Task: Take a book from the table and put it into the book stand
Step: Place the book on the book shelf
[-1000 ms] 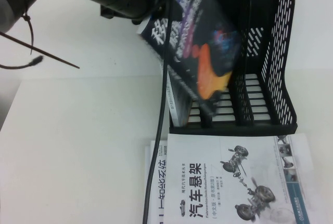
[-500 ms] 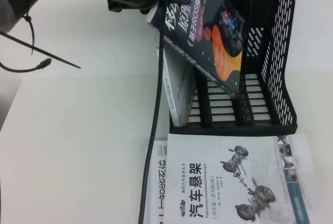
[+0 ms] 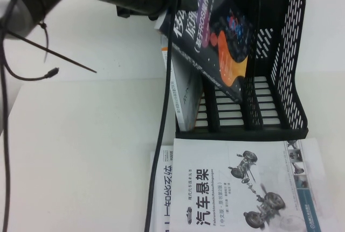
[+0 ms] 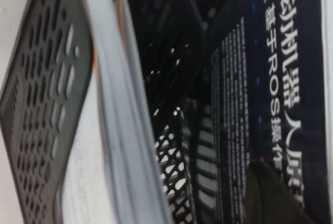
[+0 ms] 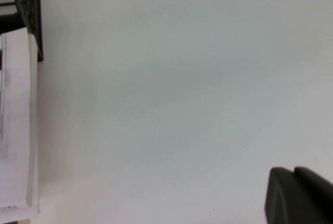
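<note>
Your left gripper (image 3: 161, 14) grips the navy book (image 3: 218, 43), tilted above the book stand (image 3: 280, 81); right gripper (image 5: 299, 195) beside it, closed and empty.

High view looks down on the book stand (image 3: 269, 54); left wrist views it close.
</note>
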Robot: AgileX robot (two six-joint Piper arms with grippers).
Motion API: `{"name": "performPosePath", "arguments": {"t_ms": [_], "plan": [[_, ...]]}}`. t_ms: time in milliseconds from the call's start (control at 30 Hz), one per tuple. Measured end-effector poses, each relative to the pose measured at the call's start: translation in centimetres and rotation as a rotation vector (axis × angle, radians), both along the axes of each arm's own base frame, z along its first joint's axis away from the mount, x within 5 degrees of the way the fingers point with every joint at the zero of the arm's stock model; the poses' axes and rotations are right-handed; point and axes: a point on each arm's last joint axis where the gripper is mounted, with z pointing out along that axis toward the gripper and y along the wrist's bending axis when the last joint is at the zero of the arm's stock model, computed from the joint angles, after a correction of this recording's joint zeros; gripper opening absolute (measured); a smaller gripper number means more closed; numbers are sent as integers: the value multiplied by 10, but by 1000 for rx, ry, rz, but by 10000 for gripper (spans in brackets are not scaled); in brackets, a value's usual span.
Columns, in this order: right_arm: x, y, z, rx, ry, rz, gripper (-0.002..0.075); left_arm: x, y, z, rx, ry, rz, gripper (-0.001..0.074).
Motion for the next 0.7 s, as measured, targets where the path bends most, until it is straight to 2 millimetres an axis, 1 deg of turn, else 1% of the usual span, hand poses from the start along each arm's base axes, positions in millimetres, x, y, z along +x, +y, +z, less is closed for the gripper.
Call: {"name": "performPosePath", "arguments": {"t_ms": [67,133,433,700], "plan": [[0,0,0,0,0,0,-4,5,-2,-7,7,12,3,108],[0,0,0,1,0,0,-4,8,-3,-11,9,13,7,108],[0,0,-1,5,2,-2,-4,14,-1,-17,56,-8,27,108],[0,1,-2,15,8,-3,-4,14,-1,-18,83,7,49,108]]}}
